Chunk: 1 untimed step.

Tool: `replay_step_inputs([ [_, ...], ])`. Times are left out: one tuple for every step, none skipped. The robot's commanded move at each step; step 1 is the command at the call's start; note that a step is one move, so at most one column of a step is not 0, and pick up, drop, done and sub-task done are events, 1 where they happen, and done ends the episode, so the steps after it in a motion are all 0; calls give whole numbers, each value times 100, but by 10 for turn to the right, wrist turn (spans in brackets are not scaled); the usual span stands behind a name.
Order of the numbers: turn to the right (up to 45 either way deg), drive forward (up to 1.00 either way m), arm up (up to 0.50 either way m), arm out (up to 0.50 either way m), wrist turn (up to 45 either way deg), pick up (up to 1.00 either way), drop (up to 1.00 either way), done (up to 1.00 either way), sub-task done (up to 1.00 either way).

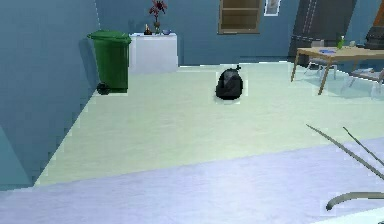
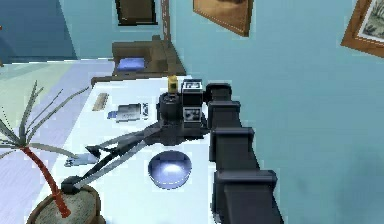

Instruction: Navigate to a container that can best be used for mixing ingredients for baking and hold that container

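In the arm side view, a metal bowl (image 2: 170, 170) stands in the lower middle of the frame on a white surface (image 2: 125, 170), just left of the dark arm (image 2: 235, 150). The tool (image 2: 85, 165) stretches toward the lower left above the bowl in the frame, and its thin fingers end near a potted plant (image 2: 62, 203) at the bottom left corner. I cannot tell whether the tool grips anything or hangs free. A small grey item (image 2: 130, 110) lies on the surface farther up. Framed pictures (image 2: 222, 14) hang on the blue wall at the upper right.

In the forward view, a green bin (image 1: 110, 60) stands at the upper left, a black bag (image 1: 230, 83) lies mid-floor, and a wooden table (image 1: 340, 60) is at the upper right.
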Motion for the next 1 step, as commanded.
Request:
replay_step_inputs([
  [0,0,0,0,450,0,0,0,0],
])
